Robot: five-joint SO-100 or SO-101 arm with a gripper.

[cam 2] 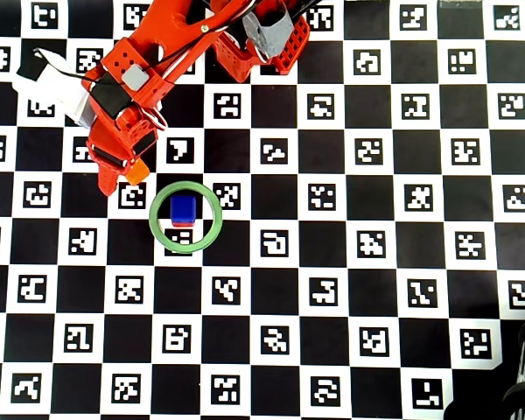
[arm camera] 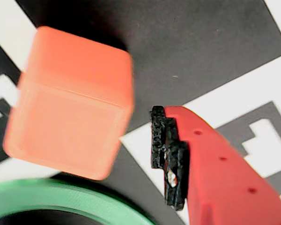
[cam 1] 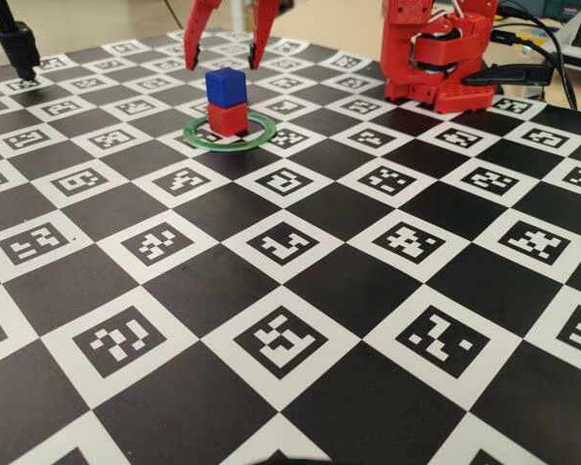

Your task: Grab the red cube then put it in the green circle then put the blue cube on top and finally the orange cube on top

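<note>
blue cube (cam 2: pixel 184 206) inside green circle (cam 2: pixel 161 235), orange cube (cam 2: pixel 137 171) outside

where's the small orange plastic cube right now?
In the overhead view the small orange plastic cube sits on the board between the red gripper's fingers, just up-left of the thin green ring, outside it; the wrist view shows it beside the ring's edge.

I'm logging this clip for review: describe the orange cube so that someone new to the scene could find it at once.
Start from the green circle on the checkerboard, with the blue cube stacked on the red cube inside it. In the overhead view, look just up and left of the ring, at the gripper. The orange cube lies there outside the ring, alone, paler than the red one.
</note>
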